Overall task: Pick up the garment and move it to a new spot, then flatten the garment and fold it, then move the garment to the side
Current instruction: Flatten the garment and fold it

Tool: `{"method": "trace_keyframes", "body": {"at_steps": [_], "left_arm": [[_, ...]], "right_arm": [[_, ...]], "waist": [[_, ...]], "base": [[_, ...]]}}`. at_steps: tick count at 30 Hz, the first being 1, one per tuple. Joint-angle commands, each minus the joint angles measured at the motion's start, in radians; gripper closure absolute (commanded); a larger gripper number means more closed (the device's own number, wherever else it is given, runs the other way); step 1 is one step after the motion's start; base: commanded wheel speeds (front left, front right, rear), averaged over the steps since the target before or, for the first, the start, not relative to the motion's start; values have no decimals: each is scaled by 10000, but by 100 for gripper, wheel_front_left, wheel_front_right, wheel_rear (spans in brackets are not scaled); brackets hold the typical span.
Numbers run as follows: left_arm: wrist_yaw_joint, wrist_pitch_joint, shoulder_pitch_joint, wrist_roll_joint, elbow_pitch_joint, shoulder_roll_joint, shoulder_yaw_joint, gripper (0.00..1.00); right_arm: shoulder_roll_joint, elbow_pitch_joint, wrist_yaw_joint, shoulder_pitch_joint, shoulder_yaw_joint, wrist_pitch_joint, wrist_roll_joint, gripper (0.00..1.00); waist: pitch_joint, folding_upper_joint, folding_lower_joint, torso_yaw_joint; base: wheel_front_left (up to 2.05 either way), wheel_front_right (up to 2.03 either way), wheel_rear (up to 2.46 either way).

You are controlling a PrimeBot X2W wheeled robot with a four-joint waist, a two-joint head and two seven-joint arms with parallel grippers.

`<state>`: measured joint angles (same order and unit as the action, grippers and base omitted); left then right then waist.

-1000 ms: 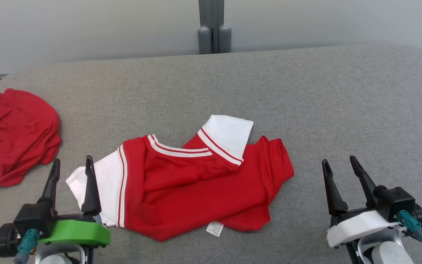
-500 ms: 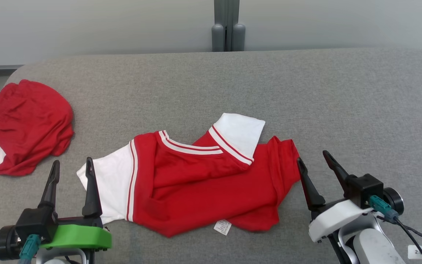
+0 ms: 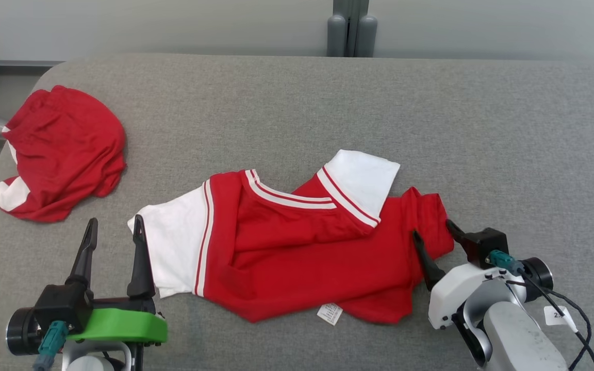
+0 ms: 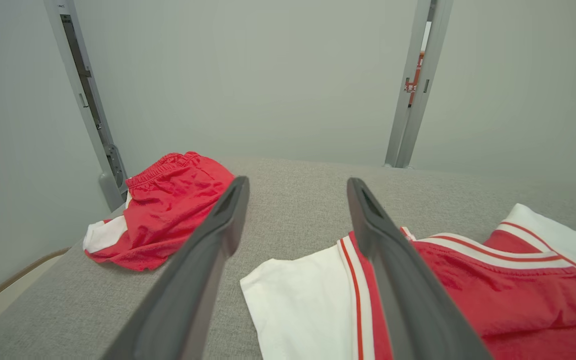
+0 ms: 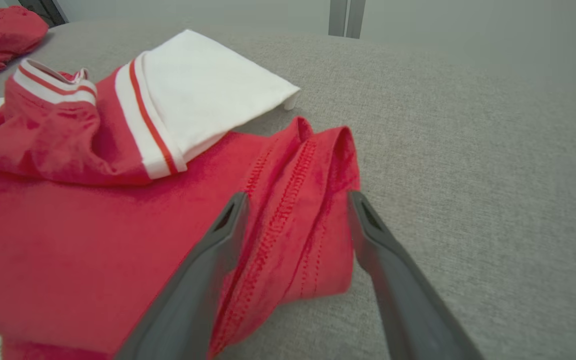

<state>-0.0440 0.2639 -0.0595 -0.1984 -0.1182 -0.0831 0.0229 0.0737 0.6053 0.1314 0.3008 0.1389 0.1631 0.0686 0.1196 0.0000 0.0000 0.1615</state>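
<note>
My right claw stands wide open and empty astride the bunched red hem of the jersey, which lies crumpled toward the near edge of the grey cushion, ready to pinch that end, while my left claw, equally open, hovers empty beside its white sleeve.

Label print unreadable; shirt cut off at right wrist view's left edge.
</note>
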Motion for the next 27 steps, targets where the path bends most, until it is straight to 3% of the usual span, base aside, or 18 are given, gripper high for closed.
{"method": "trace_keyframes", "body": {"at_steps": [1,5,6,7,15,27], "left_arm": [[-64,8,-211,63,-34,27,-39,0],[-144,7,-310,129,-119,129,-37,0],[-175,7,-338,149,-147,152,-41,0],[-194,8,-363,151,-175,175,-44,0],[-266,8,-153,232,-300,244,-174,0],[-345,8,1,204,-446,305,-162,0]], "right_arm": [[-53,240,-14,236,101,116,89,0],[-86,1001,-14,585,301,256,248,0],[-108,1204,-14,676,336,281,293,55],[-125,1371,-14,783,364,358,337,100],[133,1185,-16,1025,47,1000,426,100],[1270,-1622,-16,-797,-1951,1024,775,100]], "waist": [[121,0,0,129],[207,0,0,228],[218,0,0,244],[227,0,0,253],[89,0,0,-75],[-207,0,0,-836]], "base": [[0,0,0],[0,0,0],[0,0,0],[0,0,0],[0,0,0],[0,0,0]]}}
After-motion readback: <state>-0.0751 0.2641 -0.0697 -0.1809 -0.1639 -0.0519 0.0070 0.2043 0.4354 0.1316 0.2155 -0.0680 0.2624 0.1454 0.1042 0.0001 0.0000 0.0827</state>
